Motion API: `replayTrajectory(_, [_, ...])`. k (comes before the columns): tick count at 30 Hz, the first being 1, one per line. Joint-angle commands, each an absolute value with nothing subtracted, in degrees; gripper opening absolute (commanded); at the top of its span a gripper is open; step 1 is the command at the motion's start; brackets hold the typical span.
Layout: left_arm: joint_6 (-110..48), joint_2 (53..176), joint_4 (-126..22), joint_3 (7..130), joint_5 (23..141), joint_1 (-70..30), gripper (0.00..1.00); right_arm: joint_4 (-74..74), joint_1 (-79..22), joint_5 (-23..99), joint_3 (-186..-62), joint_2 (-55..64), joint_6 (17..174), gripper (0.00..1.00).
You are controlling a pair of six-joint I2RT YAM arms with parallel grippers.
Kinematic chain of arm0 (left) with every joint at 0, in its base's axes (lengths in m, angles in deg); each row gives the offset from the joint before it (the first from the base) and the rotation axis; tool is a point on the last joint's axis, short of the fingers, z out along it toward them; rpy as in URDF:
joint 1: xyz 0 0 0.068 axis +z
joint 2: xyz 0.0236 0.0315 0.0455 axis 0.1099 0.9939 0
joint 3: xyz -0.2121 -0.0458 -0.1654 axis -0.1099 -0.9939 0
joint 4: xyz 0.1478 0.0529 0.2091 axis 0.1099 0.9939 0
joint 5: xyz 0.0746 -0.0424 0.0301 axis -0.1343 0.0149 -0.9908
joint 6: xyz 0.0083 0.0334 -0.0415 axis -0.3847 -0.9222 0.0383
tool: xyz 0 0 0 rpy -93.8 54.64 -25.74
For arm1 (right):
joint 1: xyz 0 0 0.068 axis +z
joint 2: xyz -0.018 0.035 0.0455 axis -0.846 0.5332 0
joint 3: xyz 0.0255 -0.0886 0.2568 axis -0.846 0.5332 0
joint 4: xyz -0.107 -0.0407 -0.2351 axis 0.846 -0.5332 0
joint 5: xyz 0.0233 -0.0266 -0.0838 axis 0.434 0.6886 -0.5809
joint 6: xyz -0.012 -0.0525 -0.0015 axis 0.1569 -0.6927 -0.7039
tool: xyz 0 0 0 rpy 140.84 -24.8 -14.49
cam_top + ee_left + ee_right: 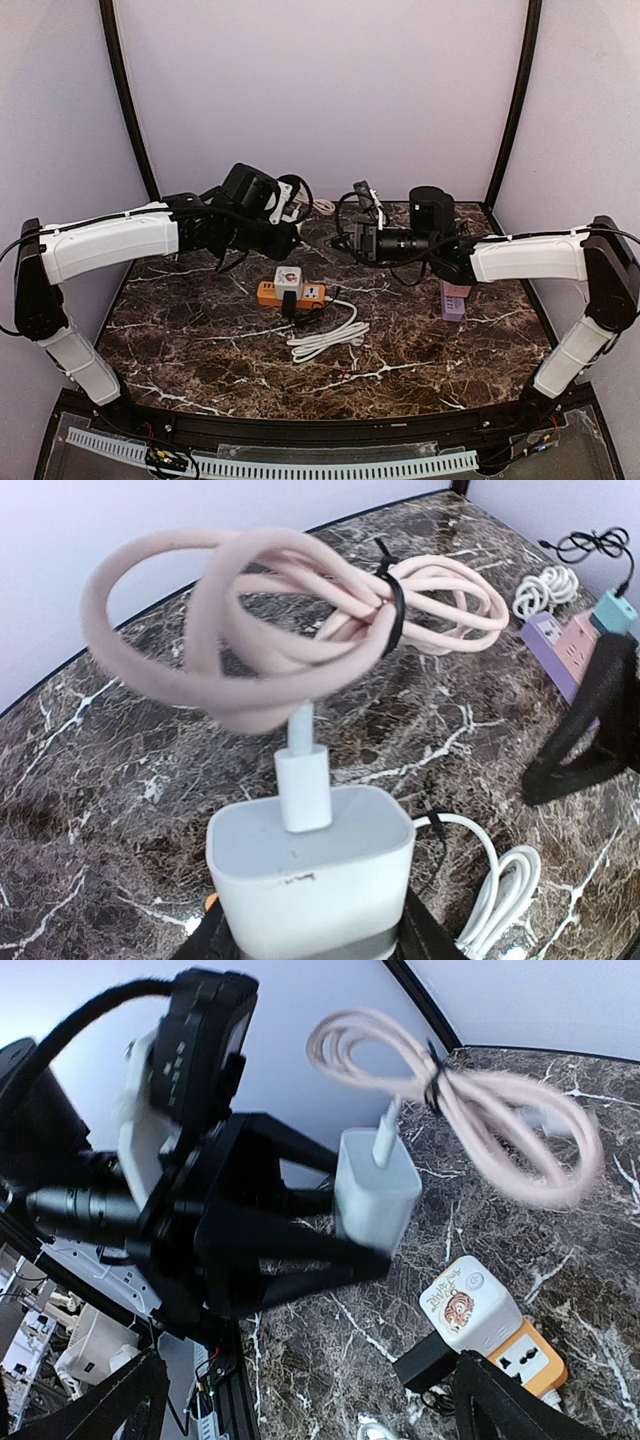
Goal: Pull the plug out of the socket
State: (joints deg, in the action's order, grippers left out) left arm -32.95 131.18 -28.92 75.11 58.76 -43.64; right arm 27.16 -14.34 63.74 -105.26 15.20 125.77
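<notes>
The white plug (310, 870), a square charger block, sits clear of the orange socket strip (268, 293), held up in the air above the counter (200, 340) just to the far side of the strip. The left gripper (360, 1215) pinches it from both sides; its dark fingers (320, 1265) press on opposite faces of the block.

The left wrist view shows the block from close up, with a short white connector standing in its top face and a pink cable (300, 630) rising from that into a loose coil bound by a black tie (392, 610). It shows only a sliver of the fingers. The right wrist view gives the whole grip from the side, with open air under the block.

The right wrist view and the top view show what sits in the strip: a white adapter with a brown print (470, 1305) on top and a black plug (425, 1360) at its near end. The top view adds a coiled white cable (325, 338) lying just near of the strip.

The right gripper (310, 1360) hangs to the right of the plug with its fingers (520, 1405) spread wide and nothing between them.

A purple power strip (560, 645) with a teal plug (612, 610) lies well apart at the right.
</notes>
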Motion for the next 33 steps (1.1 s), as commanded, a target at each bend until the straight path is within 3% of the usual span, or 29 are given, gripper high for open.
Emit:
replayTrajectory(1, [-29.46,126.99,-29.13,74.21,61.37,-37.21,0.26,26.26,-14.76,63.85,-102.56,13.68,123.86,0.99])
replayTrajectory(12, [-21.02,134.32,-22.81,77.25,65.74,-14.11,0.26,23.09,-15.35,63.56,-100.3,11.06,120.75,0.99])
replayTrajectory(18, [-19.84,144.41,-18.07,84.4,67.52,-6.35,0.27,23.31,-15.92,63.96,-99.12,9.94,120.5,0.99])
replayTrajectory(33, [-19.55,161.02,-15.79,90.46,71.67,1.11,0.31,25.08,-16.57,65.95,-98.12,10.25,120.53,0.99])
